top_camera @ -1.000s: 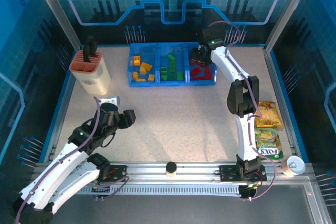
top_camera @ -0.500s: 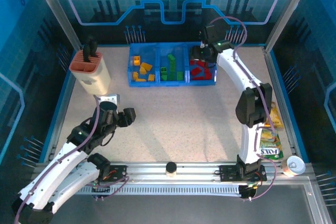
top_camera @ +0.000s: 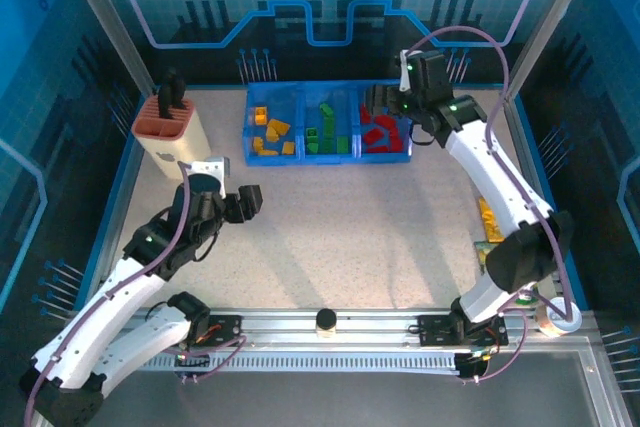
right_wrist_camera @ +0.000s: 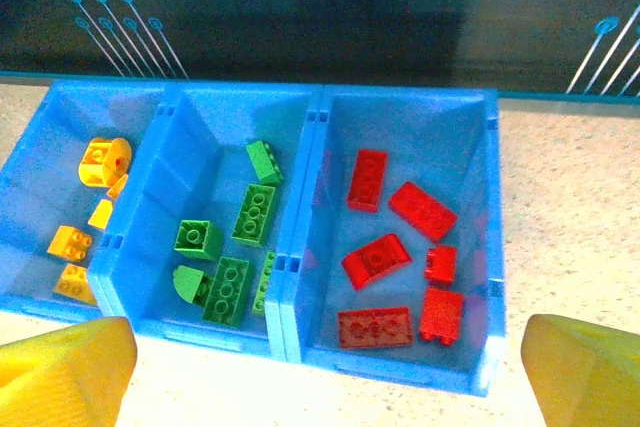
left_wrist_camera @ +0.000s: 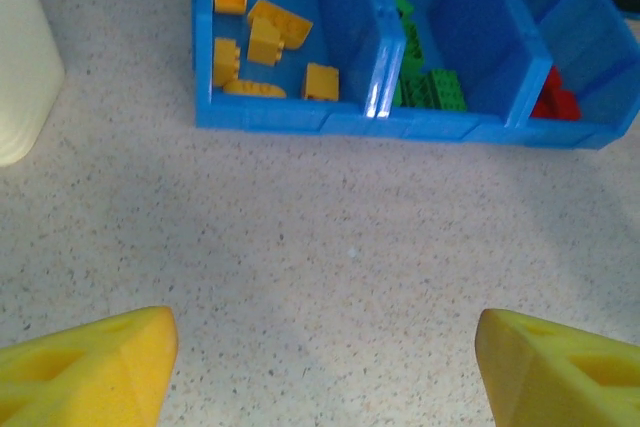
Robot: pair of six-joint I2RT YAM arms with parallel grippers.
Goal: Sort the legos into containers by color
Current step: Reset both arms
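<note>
The three adjoining blue bins (top_camera: 300, 124) stand at the back middle of the table. Yellow-orange legos (top_camera: 272, 135) lie in the left bin, green ones (top_camera: 325, 132) in the middle, red ones (top_camera: 380, 133) in the right. My right gripper (top_camera: 382, 103) hovers over the red bin's far right corner, open and holding nothing. From its wrist I look down on several red bricks (right_wrist_camera: 400, 247), green bricks (right_wrist_camera: 235, 247) and yellow bricks (right_wrist_camera: 95, 207). My left gripper (top_camera: 248, 203) hangs open over bare table in front of the bins (left_wrist_camera: 350, 122), its yellow fingers (left_wrist_camera: 90, 367) wide apart.
A beige holder with a terracotta top (top_camera: 172, 132) stands at the back left, its side (left_wrist_camera: 20, 57) showing in the left wrist view. Yellow snack packets (top_camera: 487, 219) lie at the right, partly behind the right arm. A white cup (top_camera: 560, 319) sits at the near right corner.
The right arm has swung its elbow out to the right and forward, and its gripper has risen higher over the red bin. The left gripper has edged up toward the bins.
</note>
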